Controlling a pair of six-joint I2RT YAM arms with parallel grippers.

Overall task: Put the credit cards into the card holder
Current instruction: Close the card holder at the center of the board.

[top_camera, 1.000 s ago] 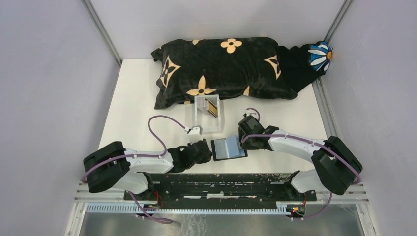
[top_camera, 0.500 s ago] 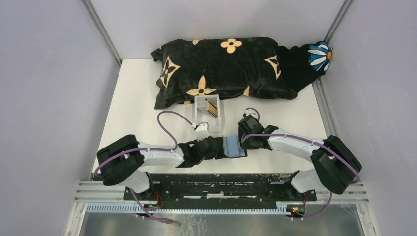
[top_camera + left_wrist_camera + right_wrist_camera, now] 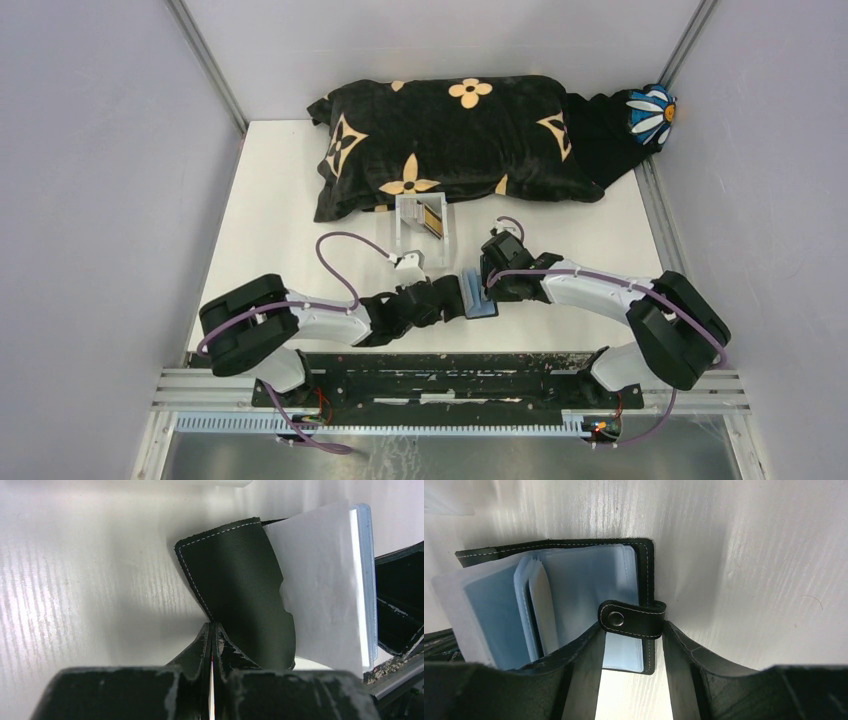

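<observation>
The card holder (image 3: 478,297) lies open on the white table (image 3: 280,200), just in front of the clear box (image 3: 422,232) of cards (image 3: 433,220), between the two arms. The left fingers (image 3: 205,636) are pressed together on the edge of its black cover (image 3: 240,585), which is lifted. The right fingers (image 3: 593,642) stand apart on either side of the snap strap (image 3: 631,619), over the clear sleeves (image 3: 584,575).

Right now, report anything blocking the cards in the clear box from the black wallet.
The left claw, pinching the raised cover of the black leather-like wallet, sits partly between the clear acrylic box of thin cards and the plastic sleeves.
</observation>
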